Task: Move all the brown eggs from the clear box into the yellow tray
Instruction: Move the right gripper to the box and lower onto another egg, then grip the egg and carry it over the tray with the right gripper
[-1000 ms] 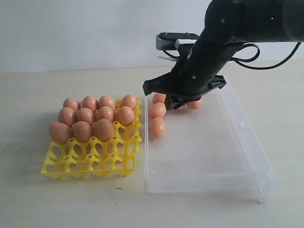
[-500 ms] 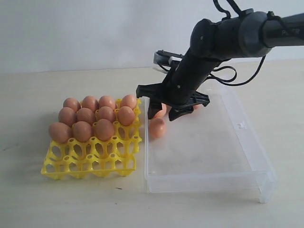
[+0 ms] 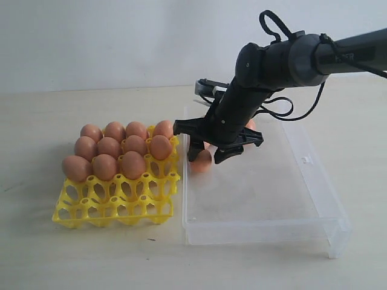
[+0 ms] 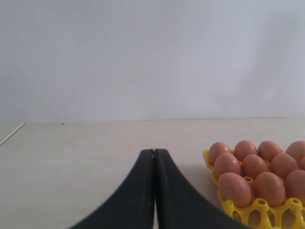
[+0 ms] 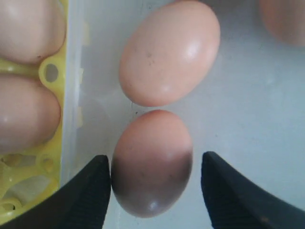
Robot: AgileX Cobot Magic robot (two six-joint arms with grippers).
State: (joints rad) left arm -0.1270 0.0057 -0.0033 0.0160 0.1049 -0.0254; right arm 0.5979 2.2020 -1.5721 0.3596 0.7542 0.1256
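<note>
Inside the clear box (image 3: 260,232), smooth oval brown eggs (image 5: 167,52), right claw (image 5: 157,191) spread astride one, ribbed black fingers (image 5: 86,195), gridded yellow tray (image 3: 115,211) alongside, left claw (image 4: 154,191) pressed together.

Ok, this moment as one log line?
right gripper: open, astride egg in box | left gripper: shut | tray: partly filled

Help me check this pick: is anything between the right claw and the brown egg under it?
Nothing visible. The open right claw straddles the orange-brown oval egg. Another brown egg sits at its end, and the clear plastic box's wall runs close beside one finger.
</note>
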